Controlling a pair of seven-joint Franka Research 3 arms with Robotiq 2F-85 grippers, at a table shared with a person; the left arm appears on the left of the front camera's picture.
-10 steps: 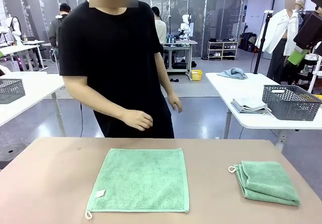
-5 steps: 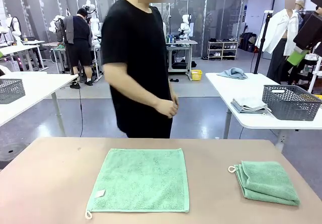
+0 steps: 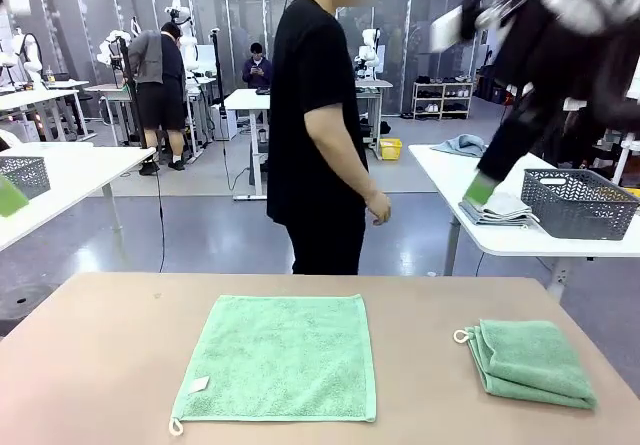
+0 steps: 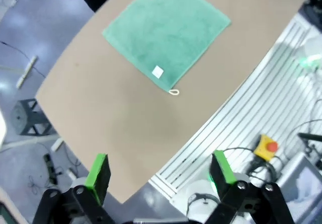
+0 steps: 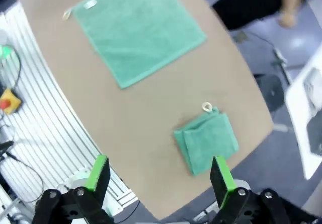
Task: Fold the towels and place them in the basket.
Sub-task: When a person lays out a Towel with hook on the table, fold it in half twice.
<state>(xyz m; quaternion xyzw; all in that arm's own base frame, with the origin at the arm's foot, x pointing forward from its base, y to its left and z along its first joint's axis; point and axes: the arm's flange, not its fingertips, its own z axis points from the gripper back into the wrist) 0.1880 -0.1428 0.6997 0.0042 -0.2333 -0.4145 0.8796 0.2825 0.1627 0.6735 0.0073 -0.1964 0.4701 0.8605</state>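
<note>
No legible txt, brand or nos. anywhere. Small white label (image 3: 200, 384) on the flat towel (image 3: 285, 350), near its loop corner: print, if any, too small to read, front & wrist views alike.

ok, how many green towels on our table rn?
2. The flat towel lies spread at centre; the folded towel sits toward the robot's right side. Nothing looks hidden.

The flat towel (image 3: 275, 357) and folded towel (image 3: 530, 361) are showing mint green — white corner loops — against a tan table (image 3: 100, 365); the basket (image 3: 578, 203) at two o'clock is showing charcoal mesh.
</note>
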